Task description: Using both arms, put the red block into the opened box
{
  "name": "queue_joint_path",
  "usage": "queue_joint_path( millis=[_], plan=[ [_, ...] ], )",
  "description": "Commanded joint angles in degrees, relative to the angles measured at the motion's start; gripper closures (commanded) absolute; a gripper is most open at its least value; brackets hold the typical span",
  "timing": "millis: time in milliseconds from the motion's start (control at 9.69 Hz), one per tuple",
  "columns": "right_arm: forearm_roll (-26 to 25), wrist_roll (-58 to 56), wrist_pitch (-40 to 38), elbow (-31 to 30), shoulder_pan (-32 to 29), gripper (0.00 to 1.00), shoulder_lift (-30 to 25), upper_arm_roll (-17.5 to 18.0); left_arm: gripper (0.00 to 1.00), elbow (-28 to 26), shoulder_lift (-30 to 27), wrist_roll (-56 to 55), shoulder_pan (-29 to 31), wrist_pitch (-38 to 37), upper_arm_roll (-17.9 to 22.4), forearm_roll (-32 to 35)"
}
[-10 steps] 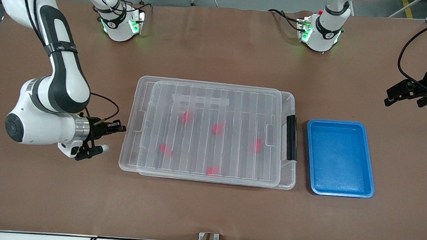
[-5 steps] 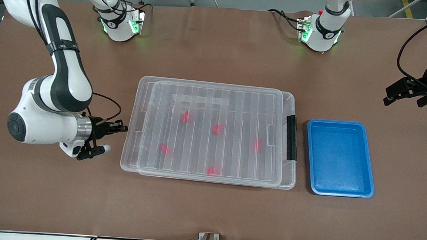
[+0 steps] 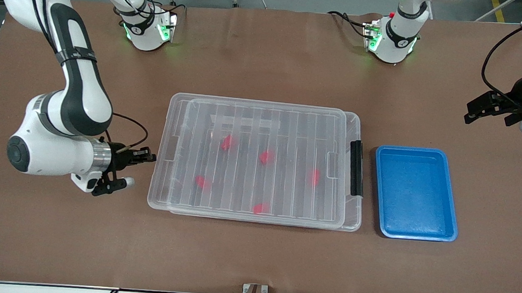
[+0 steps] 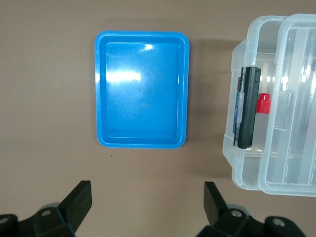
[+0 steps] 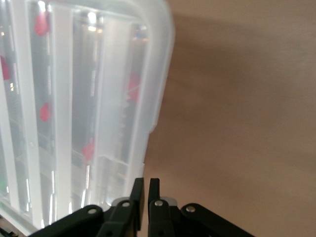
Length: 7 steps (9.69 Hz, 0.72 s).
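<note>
The clear box (image 3: 157, 190) lies in the middle of the table, its ribbed lid (image 3: 267, 119) covering nearly all of it. Several red blocks (image 3: 266, 157) show blurred through the lid; one red block (image 4: 263, 102) sits by the black latch (image 3: 356, 168). My right gripper (image 3: 151, 157) is low beside the box's short end toward the right arm's end. Its fingers (image 5: 147, 180) are almost together and hold nothing. My left gripper (image 3: 490, 108) hangs open over bare table at the left arm's end, its fingers (image 4: 147, 202) spread wide.
A blue shallow tray (image 3: 414, 192) lies beside the box's latch end, toward the left arm's end. It also appears as a blue tray (image 4: 142, 89) in the left wrist view. Brown tabletop surrounds the box and the tray.
The left gripper has drifted a little toward the arms' bases. The right gripper has stayed at the box's end, and the box has not moved.
</note>
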Motion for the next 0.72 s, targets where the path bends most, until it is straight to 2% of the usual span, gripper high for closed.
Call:
queue_joint_path(
  millis=[0, 206, 516, 619],
  plan=[
    [-5.85, 3.55, -3.83, -0.75, -4.08, 0.0, -7.79, -1.13, 0.0, -1.09, 0.71, -0.72, 0.21, -0.9, -0.61, 0.18],
    [-19.28, 16.01, -5.93, -0.75, -3.57, 0.0, -15.88, -1.05, 0.0, -1.26, 0.8, -0.72, 0.21, -0.9, -0.7, 0.18],
    [-21.18, 15.88, -13.92, -1.45, -6.9, 0.0, -24.15, -1.58, 0.0, -1.09, 0.89, -0.64, 0.21, -0.9, -0.7, 0.18],
    [-22.06, 15.62, -16.04, -1.72, -7.69, 0.0, -25.22, -1.58, 0.0, -1.09, 1.06, -0.64, 0.12, -0.81, -0.7, 0.18]
  ],
)
